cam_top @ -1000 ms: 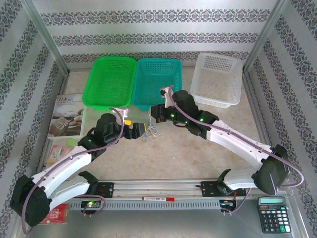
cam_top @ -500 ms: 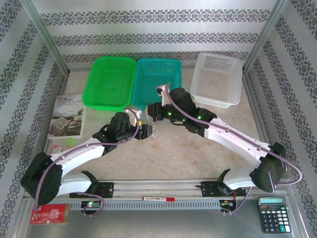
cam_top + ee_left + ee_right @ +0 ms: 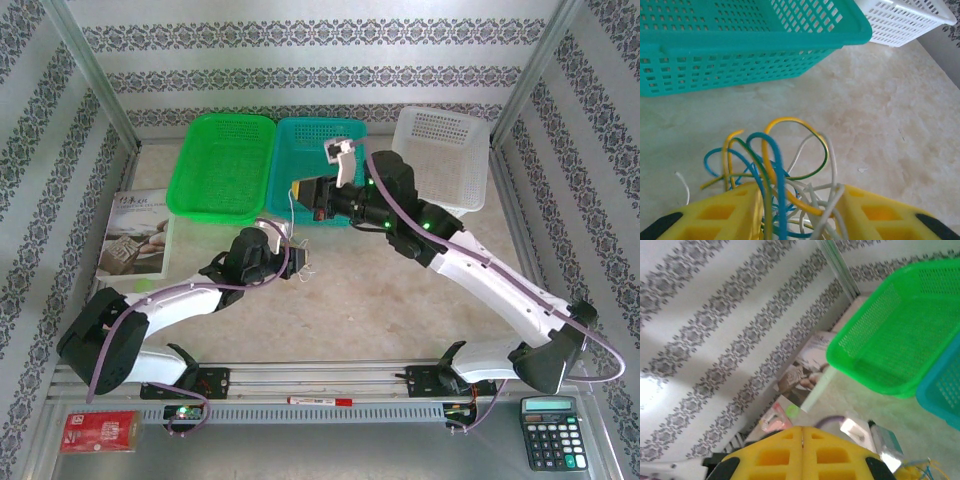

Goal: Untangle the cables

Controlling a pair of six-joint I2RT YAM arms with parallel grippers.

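The cables (image 3: 776, 165) are a small tangle of blue, yellow, yellow-green and white loops on the table in front of the teal basket. In the top view the cables (image 3: 303, 266) lie at the tip of my left gripper (image 3: 292, 263). In the left wrist view my left gripper (image 3: 800, 192) has its yellow fingers closed in on the bundle, with wires touching both. My right gripper (image 3: 298, 189) is raised above the teal basket's near left corner. A thin white cable (image 3: 290, 215) hangs from its tip toward the tangle. The right gripper (image 3: 801, 429) has its jaws pressed together.
Three baskets stand in a row at the back: green (image 3: 220, 160), teal (image 3: 312, 150) and white (image 3: 440, 160). The teal basket's wall (image 3: 740, 60) is close ahead of the left gripper. A booklet (image 3: 135, 235) lies at the left, a calculator (image 3: 552, 432) at the front right.
My left gripper has slid right onto the tangle and narrowed its jaws round it. My right gripper has risen from the tangle toward the teal basket, drawing a white cable up.
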